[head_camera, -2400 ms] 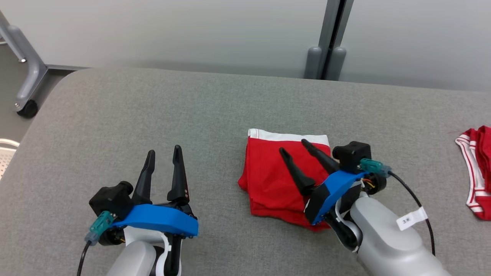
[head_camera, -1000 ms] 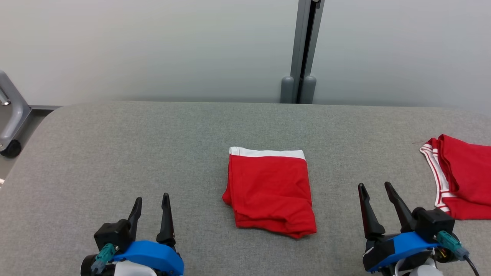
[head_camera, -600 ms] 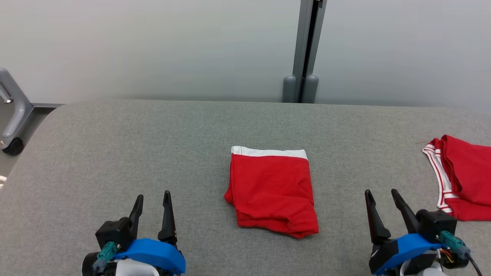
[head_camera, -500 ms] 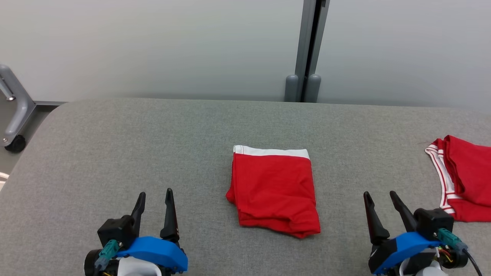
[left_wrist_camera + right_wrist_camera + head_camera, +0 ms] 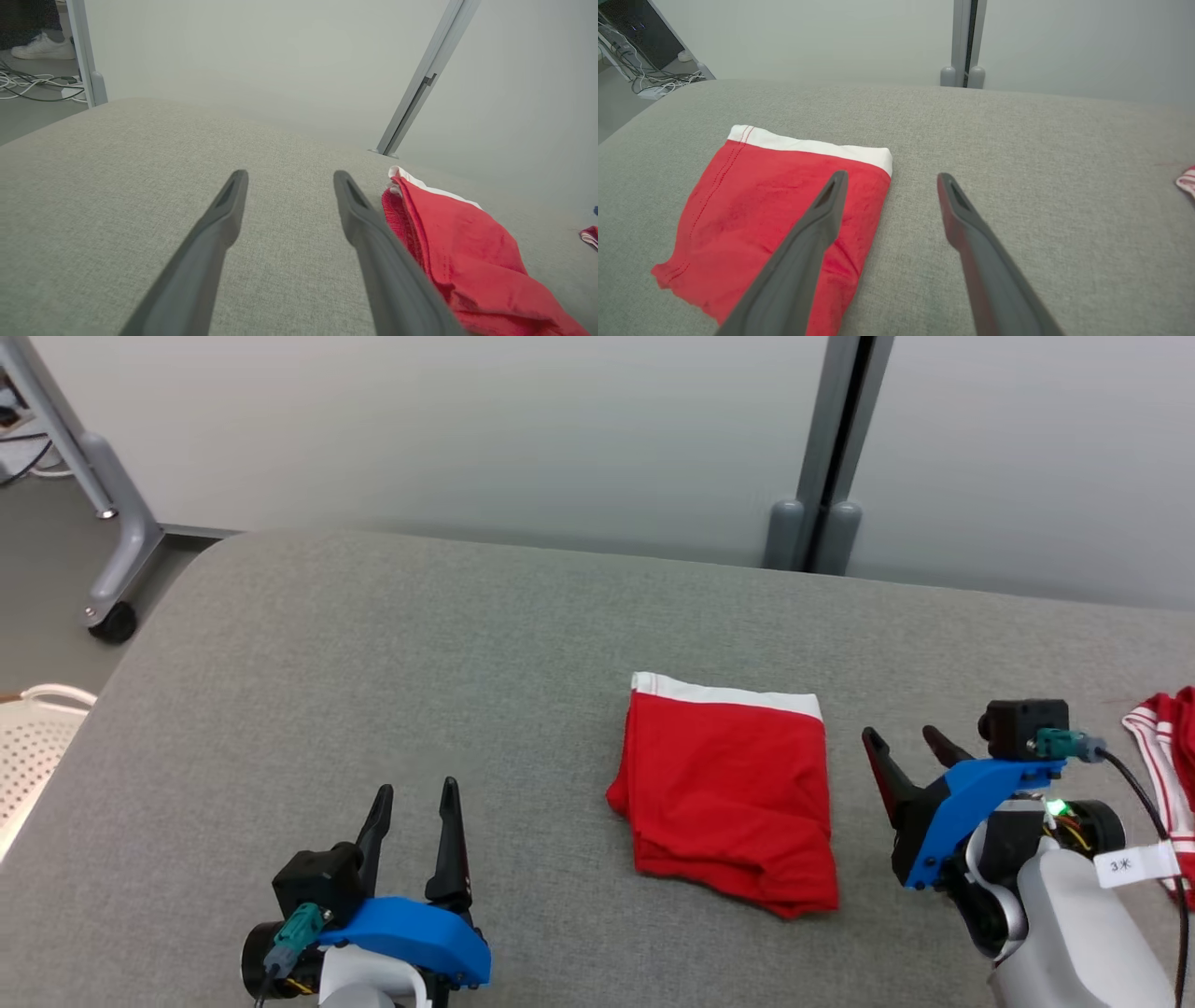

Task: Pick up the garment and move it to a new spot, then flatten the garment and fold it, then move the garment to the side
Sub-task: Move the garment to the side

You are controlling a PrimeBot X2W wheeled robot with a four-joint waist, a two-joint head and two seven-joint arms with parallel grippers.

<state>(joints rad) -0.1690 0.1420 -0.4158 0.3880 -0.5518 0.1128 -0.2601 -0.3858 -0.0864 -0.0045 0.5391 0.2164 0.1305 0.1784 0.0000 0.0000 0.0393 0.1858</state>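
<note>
**Folded red cloth garment with a white waistband (image 5: 733, 798) lies free on the grey fabric-covered worktop (image 5: 373, 653)**

The garment lies near the middle of the worktop, a little to the right. It is folded to a rough rectangle. Its white waistband is on the far edge, and the near edge shows several layers of cloth with some wrinkles.

The left gripper (image 5: 416, 787) is at the near left, well apart from the garment. Its two dark fingers are spread, with nothing between them, and they point away from the robot. In the left wrist view the garment lies to the right of the right finger (image 5: 373, 233).

The right gripper (image 5: 901, 735) is just beside the right edge of the garment and, in the head view, apart from it. Its fingers are also spread and hold nothing. In the right wrist view one finger (image 5: 808, 247) crosses in front of the right part of the garment and the other is over bare worktop. I cannot tell whether it touches the cloth.

At the far right edge of the worktop lies a second red garment with white stripes (image 5: 1162, 775), well apart from the folded one. Behind the worktop a grey metal post (image 5: 831, 439) stands against a pale wall.
</note>
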